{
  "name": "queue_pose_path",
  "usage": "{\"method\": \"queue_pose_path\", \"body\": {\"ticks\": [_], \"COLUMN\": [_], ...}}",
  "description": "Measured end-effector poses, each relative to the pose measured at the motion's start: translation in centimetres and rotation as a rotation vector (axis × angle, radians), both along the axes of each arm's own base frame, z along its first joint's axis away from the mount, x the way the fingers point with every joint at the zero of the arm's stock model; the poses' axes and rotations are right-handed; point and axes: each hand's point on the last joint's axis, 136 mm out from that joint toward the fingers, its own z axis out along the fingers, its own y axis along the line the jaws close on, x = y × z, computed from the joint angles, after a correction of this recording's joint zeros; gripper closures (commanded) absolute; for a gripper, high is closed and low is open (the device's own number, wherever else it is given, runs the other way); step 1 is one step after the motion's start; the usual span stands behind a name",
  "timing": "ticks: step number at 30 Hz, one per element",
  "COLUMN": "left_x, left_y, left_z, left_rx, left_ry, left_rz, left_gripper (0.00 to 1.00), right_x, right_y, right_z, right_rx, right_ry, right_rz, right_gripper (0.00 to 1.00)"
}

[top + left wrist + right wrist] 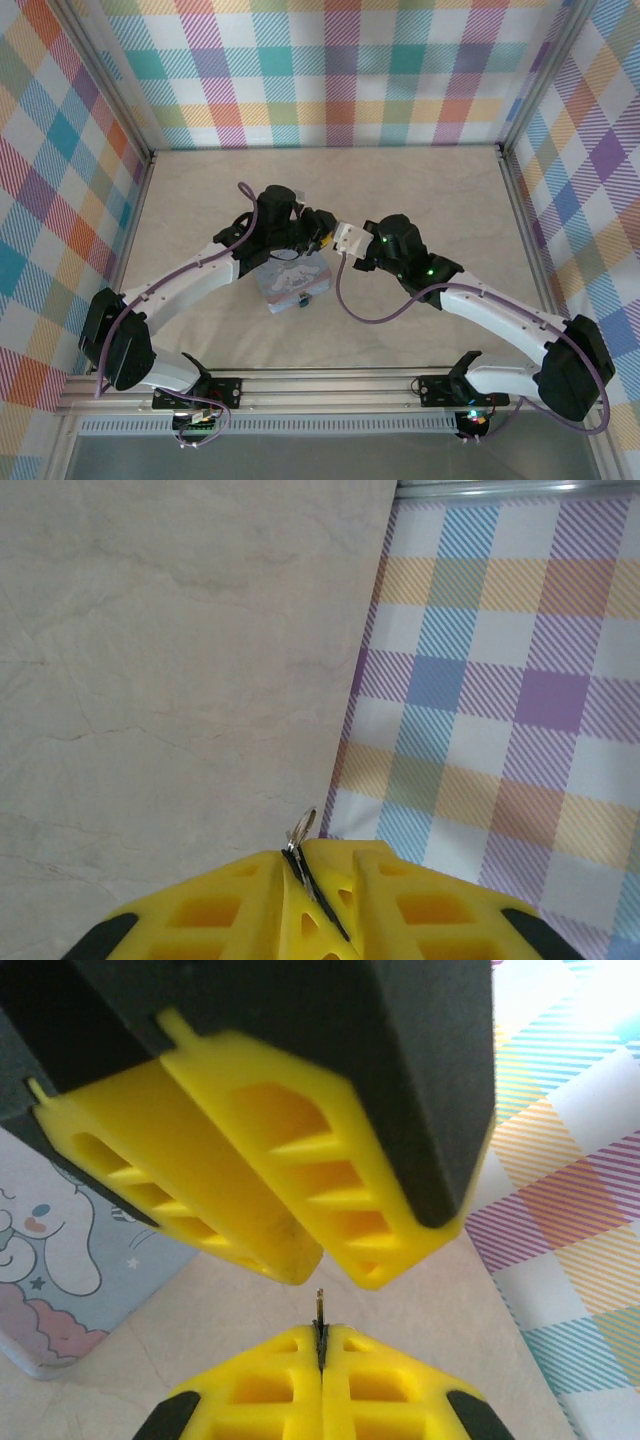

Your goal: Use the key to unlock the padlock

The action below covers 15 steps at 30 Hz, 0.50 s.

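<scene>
Lab test cell (plaid walls [330, 70])

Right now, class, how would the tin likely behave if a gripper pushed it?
The tin looks rigid, with flat printed sides, so it would probably keep its shape. Being boxy with rounded corners, it should slide on the smooth table rather than roll. Its glossy-looking face may be slippery to grasp.

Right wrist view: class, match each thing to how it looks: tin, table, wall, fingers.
Things:
1. tin
2. table
3. wall
4. fingers

Looks:
A. yellow
B. pastel checks
C. pale marble pattern
D. pale blue with a cartoon animal

Pairs: 1-D, 2-C, 3-B, 4-A
</scene>
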Motion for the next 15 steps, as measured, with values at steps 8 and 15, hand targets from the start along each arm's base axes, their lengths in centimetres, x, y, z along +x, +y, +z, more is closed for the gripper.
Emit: {"method": "queue_pose_path", "body": {"ticks": [8,15], "left_x": [-0.02,0.21], "left_y": [-0.33,-0.5], "left_z": [-0.22,-0.18], "left_rx": [-0.012,-0.019], "left_ry": [0.027,0.024], "left_rz": [0.02,0.028], "left_gripper": [0.82,0.92], "right_x": [0.09,0.26], "right_y": [0.28,0.17], "right_z": [0.49,0.43], "right_rx": [0.014,0.009], "right_ry": [-0.018,-0.021], "right_rz": [0.001,-0.012], "right_gripper": [1.0,1.0]}}
